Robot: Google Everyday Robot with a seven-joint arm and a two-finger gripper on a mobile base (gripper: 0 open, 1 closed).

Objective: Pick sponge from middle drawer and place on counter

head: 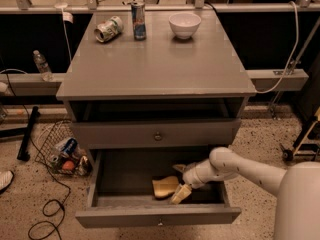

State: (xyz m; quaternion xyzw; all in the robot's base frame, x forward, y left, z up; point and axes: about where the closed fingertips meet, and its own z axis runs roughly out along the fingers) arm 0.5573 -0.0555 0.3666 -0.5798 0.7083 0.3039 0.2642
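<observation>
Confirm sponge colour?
Pale yellow sponge, camera view; gripper beside it in the open drawer.

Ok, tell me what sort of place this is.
Probably a robot test lab: a lone cabinet on speckled floor, loose cables, a basket of cans beside it, the gripper in the open drawer.

A crushed can (108, 29) lies on its side near the back left corner of the counter (160, 64). An upright can (139, 20) stands just beside it at the back edge. A white bowl (184, 24) sits further right along that edge. Beyond the left edge, a water bottle (42, 65) stands on a ledge. On the floor below it is a wire basket (60, 151) of cans. The hand (179, 182) is in the middle drawer (158, 216).
</observation>
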